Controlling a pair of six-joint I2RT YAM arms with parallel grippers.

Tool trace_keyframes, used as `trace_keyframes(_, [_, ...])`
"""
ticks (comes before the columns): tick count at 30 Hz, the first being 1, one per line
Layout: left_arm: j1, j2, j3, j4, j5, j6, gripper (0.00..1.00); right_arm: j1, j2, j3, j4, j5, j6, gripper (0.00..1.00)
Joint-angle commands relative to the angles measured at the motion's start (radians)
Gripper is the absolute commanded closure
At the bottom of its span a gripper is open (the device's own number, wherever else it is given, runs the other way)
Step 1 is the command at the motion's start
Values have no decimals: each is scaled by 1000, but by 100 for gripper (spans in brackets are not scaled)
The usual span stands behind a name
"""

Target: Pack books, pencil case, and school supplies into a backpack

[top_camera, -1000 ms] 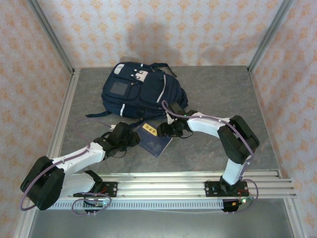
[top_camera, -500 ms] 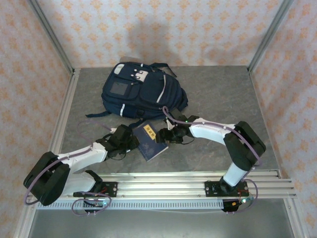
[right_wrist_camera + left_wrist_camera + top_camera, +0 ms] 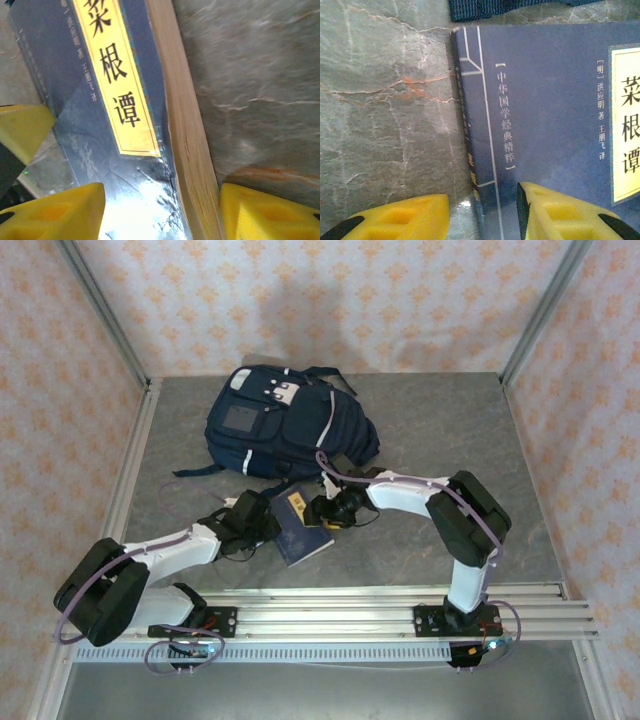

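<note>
Book (image 3: 305,535) lies flat on the table (image 3: 450,440), just before the backpack (image 3: 285,425); it looks light, stiff and glossy-slick, best pinched by an edge. Left gripper (image 3: 482,210) straddles its spine, right gripper (image 3: 162,210) its page edge, both with jaws apart, holding nothing.

book (image 3: 300,527) on table (image 3: 450,430) | before backpack (image 3: 285,425) | maybe touching its strap (image 3: 510,7)

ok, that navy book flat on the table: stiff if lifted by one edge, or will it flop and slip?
Likely bends some: the navy book looks like a softcover with a slim page block. Its cover shows glare, so it is probably glossy and a bit slippery in a pinch. Lying flat on the table, it should slide when pushed, not tip or roll.
</note>
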Motion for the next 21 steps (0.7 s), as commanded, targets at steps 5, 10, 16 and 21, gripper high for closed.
trace_keyframes(5, [-8, 107, -5, 186, 101, -5, 60, 18, 17, -53, 207, -168, 166, 38])
trace_keyframes(10, [-8, 78, -5, 162, 101, 4, 61, 18, 11, -47, 136, -43, 156, 38])
trace_keyframes(16, [-8, 50, -5, 160, 104, 17, 60, 18, 0, -68, 131, 29, 168, 39])
trace_keyframes(21, [-8, 93, -5, 208, 145, 6, 60, 17, 70, -107, 380, -172, 318, 42])
